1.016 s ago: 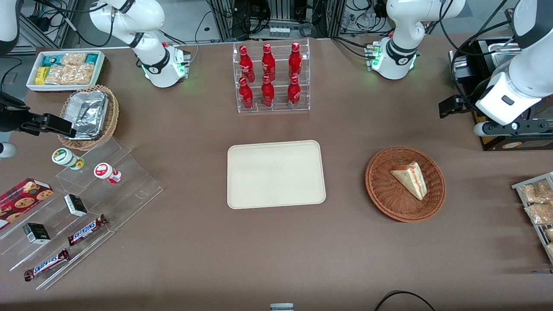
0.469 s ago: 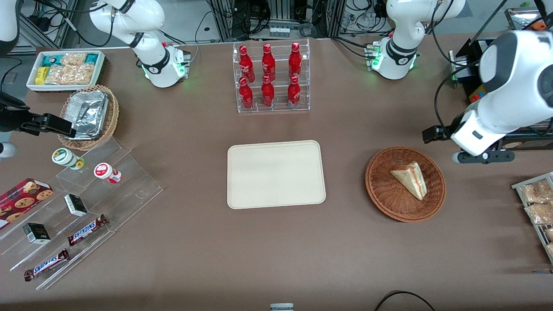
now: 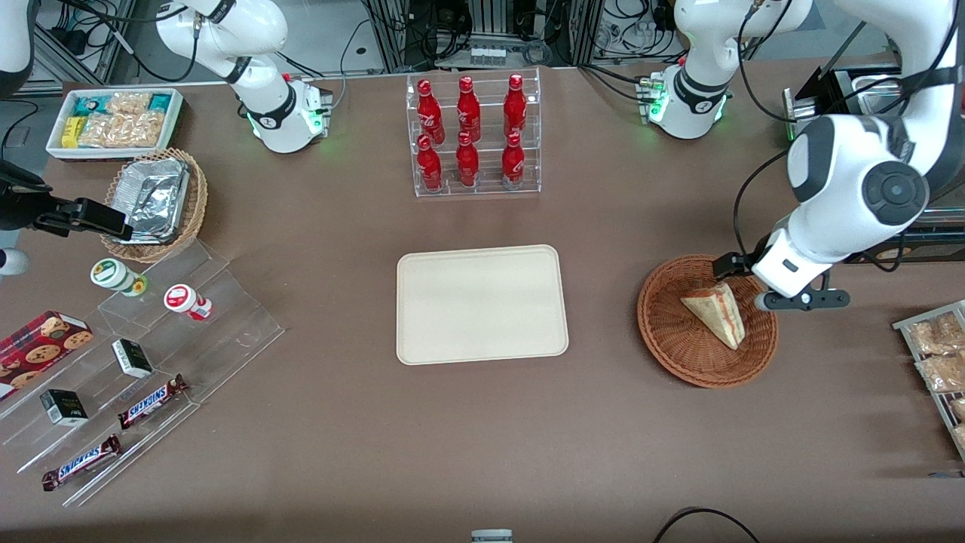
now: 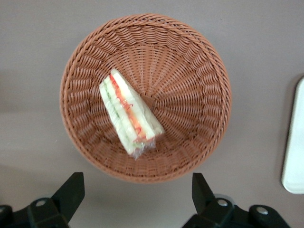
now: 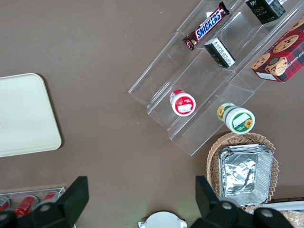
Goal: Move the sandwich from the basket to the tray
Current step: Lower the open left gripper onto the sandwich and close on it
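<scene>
One wrapped sandwich (image 4: pixel 129 114) lies in basket (image 4: pixel 199 71); gripper (image 4: pixel 137 190) hovers spread above rim; likely soft, light, slippery, so pinch bread faces mid-wedge.

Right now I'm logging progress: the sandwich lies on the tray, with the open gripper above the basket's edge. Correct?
Not quite. The sandwich lies in the basket, not on the tray, which holds nothing; the left wrist view shows it. The rest stands: the gripper is open, above the basket's edge.
</scene>
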Available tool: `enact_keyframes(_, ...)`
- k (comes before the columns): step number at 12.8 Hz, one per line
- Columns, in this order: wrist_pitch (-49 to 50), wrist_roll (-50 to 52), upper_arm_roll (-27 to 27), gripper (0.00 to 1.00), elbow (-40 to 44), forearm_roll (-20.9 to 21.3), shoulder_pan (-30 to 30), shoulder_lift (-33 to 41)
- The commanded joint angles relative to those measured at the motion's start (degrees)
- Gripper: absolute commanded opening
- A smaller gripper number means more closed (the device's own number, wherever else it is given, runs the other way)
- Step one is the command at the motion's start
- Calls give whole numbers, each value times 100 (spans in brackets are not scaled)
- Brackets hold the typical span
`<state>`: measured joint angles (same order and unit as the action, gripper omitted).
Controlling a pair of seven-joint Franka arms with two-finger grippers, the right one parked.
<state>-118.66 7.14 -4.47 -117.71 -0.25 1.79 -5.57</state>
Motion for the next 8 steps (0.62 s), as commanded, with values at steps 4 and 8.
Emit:
enact_keyframes(4, -825, 85, 34, 100, -481, -1, -21, -198)
enact_keyframes(8, -1096, 898, 34, 100, -629, -1, -30, -216)
